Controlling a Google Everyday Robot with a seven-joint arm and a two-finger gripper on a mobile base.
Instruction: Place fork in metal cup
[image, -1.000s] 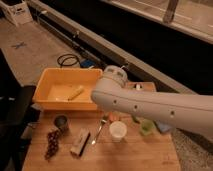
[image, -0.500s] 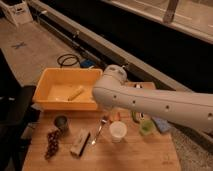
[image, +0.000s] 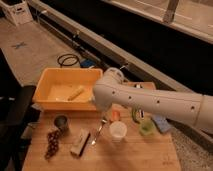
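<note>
A wooden bench (image: 140, 156) stands on a grey floor below a dark wall. Nothing on it is moved since the earlier frame, and the white arm (image: 150, 102) is barely shifted. A yellow tub (image: 47, 102) at the far left corner holds one yellow piece (image: 76, 93). The metal cup (image: 61, 122) stands near the left edge. The fork (image: 99, 132) lies flat at mid-bench, between the metal cup and a white cup (image: 118, 131). The hand is hidden behind the arm, so its state cannot be told.

Silver fork (image: 98, 133), gry metal cup (image: 61, 122), ylw bin (image: 45, 80); tool hidden behind wht arm (image: 150, 102).
</note>
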